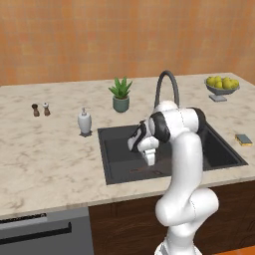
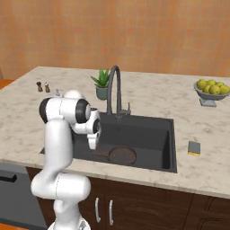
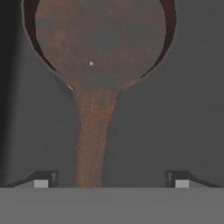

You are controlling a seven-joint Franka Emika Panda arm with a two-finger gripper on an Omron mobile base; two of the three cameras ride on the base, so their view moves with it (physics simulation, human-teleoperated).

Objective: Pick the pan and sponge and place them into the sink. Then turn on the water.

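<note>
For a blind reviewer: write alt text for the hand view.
A dark brown pan lies on the grey floor of the sink, its long handle running down between the two fingertips of the open gripper.

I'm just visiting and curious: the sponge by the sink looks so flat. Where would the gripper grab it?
Probably from straight above, fingers closing across the narrower width of the sponge. It lies flat on the counter right of the sink, so only its side edges offer a grip.
</note>
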